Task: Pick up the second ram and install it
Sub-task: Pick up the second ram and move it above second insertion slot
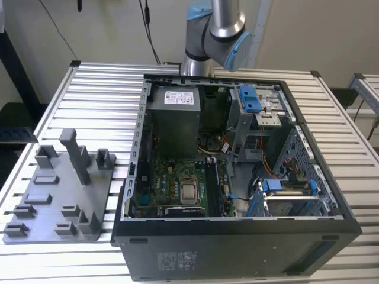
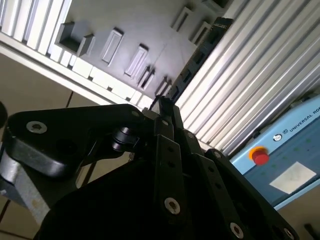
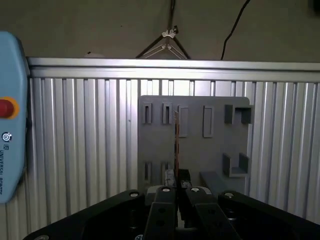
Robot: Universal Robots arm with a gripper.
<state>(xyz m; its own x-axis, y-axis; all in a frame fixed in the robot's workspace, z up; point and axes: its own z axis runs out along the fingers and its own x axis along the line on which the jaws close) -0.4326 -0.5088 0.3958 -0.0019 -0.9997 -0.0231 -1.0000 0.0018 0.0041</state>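
Writing and labels: the light-blue teach pendant (image 3: 10,115) carries a line of print and a round logo beside its red stop button (image 3: 4,107); the print is not transcribed here. In the exterior view the power supply (image 1: 174,118) has a white printed sticker (image 1: 177,96) on top. The open computer case (image 1: 237,231) has a pale sticker (image 1: 176,258) on its near wall, and that print is too fine to make out.

Pincer (image 3: 178,176): the black fingers are drawn almost together, clamped on the lower end of the second ram (image 3: 176,145). The ram is seen edge-on as a thin brownish strip rising straight out from between the tips. In the second wrist view the pincer (image 2: 164,107) ends in a narrow closed point.

Behind the held ram lies the grey plastic tray (image 3: 195,150) with its slots and posts, resting on the ribbed aluminium table (image 3: 75,150).

Exterior view: the tray (image 1: 53,201) sits at the exterior view's left of the case, just beside it. Bright blue drive brackets (image 1: 251,97) are inside the case. The robot arm (image 1: 213,35) rises behind the case.
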